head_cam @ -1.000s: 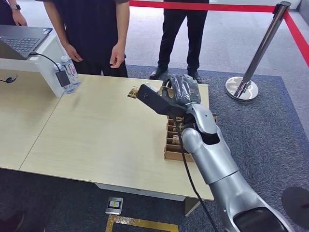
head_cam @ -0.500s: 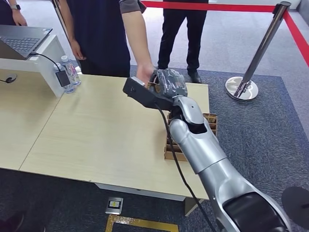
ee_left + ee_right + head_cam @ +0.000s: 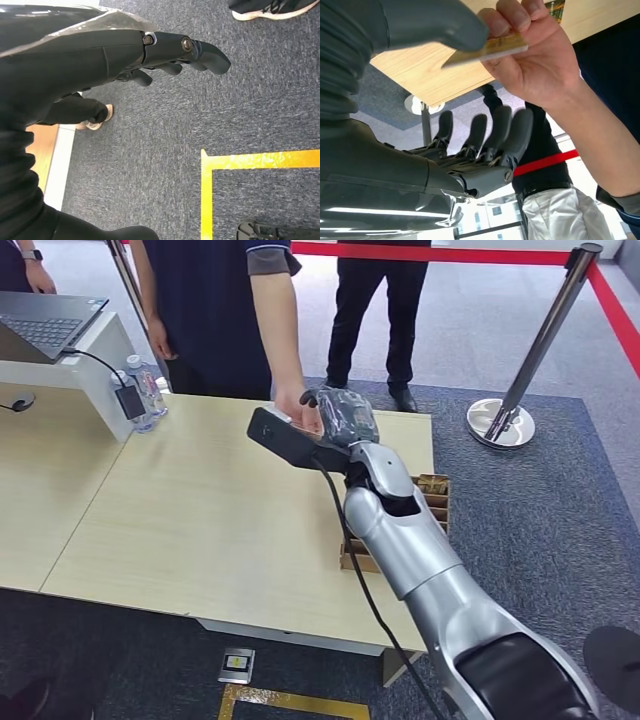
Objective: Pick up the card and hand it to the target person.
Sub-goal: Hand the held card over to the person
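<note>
The card point(image 3: 497, 47) is a thin gold-edged piece lying just under the thick grey thumb point(image 3: 433, 22) of my right hand point(image 3: 343, 415). A person's hand point(image 3: 531, 65) pinches the card's far end between thumb and fingers. My darker fingers point(image 3: 486, 132) are stretched out well apart from the card, with a wide gap between them and it. In the head view the person's hand point(image 3: 294, 405) meets my right hand over the table's far edge. My left hand point(image 3: 151, 50) hangs over grey carpet with its fingers extended and nothing in it.
A cardboard box point(image 3: 434, 495) with dividers sits on the wooden table point(image 3: 189, 510) under my right forearm. A laptop point(image 3: 45, 325) and water bottles point(image 3: 143, 385) stand at the far left. A second person point(image 3: 377, 310) and a stanchion point(image 3: 528, 360) with red belt stand beyond.
My right arm has swung left and away over the table toward the person. The person's hand came down from their side and took hold of the card at my hand.
</note>
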`<state>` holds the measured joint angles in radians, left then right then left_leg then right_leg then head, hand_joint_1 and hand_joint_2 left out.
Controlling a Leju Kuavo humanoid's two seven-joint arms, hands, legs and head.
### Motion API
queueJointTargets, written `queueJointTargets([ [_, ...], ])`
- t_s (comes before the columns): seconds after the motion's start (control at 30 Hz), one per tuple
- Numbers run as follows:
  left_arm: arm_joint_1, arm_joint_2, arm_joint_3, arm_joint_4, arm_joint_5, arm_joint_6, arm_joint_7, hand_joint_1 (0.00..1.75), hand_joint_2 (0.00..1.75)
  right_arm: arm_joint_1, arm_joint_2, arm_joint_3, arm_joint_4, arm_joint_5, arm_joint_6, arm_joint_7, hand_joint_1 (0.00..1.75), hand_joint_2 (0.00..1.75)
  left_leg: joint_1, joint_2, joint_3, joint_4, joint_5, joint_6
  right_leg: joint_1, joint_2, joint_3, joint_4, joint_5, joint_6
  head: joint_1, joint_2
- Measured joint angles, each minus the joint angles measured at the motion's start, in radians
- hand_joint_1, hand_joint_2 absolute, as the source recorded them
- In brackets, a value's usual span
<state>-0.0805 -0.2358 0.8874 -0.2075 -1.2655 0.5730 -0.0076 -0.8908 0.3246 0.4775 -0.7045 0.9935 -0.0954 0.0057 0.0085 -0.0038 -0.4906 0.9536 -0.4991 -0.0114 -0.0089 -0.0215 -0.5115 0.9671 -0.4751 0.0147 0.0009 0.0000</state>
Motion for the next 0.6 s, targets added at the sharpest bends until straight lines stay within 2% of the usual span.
queueJointTargets([
  [0.37,0.0,0.0,0.002,0.0,0.007,0.002,0.0,0.0,1.75,-0.001,-0.009,0.002,0.014,0.016,-0.058,-0.014,0.0,1.75,0.0,0.0,0.0,0.0,0.0,0.0,0.0,0.0,0.0,0.0,0.0,0.0,0.0,0.0],
  [0.47,0.001,0.0,0.003,0.0,0.008,0.003,0.0,0.0,1.75,0.02,-0.039,0.003,-0.02,0.043,-0.096,-0.006,0.0,1.75,0.0,0.0,0.0,0.0,0.0,0.0,0.0,0.0,0.0,0.0,0.0,0.0,0.0,0.0],
  [0.6,0.004,0.0,0.009,0.0,0.017,0.003,0.0,0.0,1.75,0.091,-0.125,-0.004,-0.126,0.099,-0.176,0.019,0.0,1.75,0.0,-0.001,0.0,0.001,0.0,0.0,0.0,0.0,0.0,-0.001,0.0,0.001,0.0,0.0],
])
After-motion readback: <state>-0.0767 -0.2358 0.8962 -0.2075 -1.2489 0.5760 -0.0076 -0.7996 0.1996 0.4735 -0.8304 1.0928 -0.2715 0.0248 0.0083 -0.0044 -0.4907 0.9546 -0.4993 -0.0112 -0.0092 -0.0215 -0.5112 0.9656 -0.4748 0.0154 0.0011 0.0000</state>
